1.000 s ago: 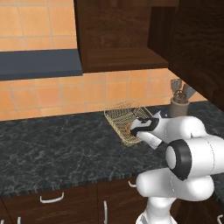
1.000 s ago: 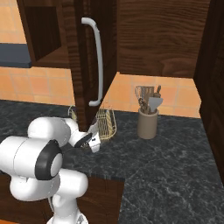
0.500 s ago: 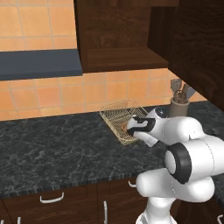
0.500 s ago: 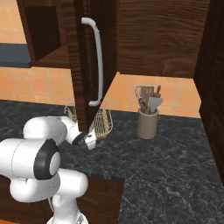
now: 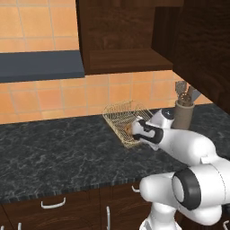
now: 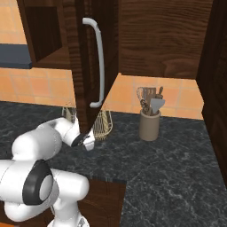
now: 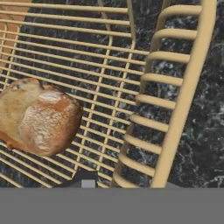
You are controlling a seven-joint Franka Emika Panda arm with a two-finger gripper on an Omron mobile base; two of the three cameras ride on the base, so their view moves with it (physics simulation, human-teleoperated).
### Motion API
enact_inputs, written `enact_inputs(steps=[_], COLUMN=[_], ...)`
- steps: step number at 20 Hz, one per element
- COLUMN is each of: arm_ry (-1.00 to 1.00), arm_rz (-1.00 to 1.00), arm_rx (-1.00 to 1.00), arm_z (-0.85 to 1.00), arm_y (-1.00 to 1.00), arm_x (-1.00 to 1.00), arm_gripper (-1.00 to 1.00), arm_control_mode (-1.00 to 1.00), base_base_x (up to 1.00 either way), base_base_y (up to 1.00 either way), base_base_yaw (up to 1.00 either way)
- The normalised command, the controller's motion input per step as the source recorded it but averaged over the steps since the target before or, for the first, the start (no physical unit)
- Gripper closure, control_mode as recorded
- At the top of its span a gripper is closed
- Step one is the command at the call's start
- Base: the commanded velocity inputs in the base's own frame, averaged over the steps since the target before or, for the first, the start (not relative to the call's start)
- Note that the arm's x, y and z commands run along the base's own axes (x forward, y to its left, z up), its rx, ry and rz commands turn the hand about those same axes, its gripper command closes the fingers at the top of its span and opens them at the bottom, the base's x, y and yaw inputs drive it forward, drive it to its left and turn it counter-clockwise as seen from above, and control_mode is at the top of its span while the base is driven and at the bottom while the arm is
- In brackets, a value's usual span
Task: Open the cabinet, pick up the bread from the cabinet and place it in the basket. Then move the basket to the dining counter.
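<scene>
The bread [image 7: 39,116] lies inside the basket [image 5: 117,117] on the black table [image 5: 54,148]. The gripper [image 5: 138,132] is at the basket's near side, but whether it pinches the wire cannot be told. The cabinet [image 6: 88,57] door is open.

I counted one basket [image 5: 122,120] with one bread [image 7: 38,115] roll in it, one utensil holder [image 6: 150,125] on the surface [image 5: 54,143], one open cabinet [image 6: 91,53] door, and several handles [image 5: 53,204] below.
</scene>
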Motion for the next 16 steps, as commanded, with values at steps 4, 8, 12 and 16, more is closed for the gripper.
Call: enact_inputs(steps=[4,8,12,16], arm_ry=[0.03,0.09,0.01,-0.04], arm_rz=[-0.07,-0.06,-0.05,-0.08], arm_rx=[0.02,0.04,0.05,0.01], arm_z=[0.38,0.27,0.31,0.35], arm_y=[0.31,0.28,0.29,0.13], arm_x=[-0.44,-0.45,-0.51,-0.28], arm_gripper=[1.00,1.00,1.00,1.00], arm_control_mode=[-1.00,-1.00,-1.00,-1.00], base_base_x=[0.00,0.00,0.00,0.00], base_base_y=[0.00,0.00,0.00,0.00], base_base_yaw=[0.00,0.00,0.00,0.00])
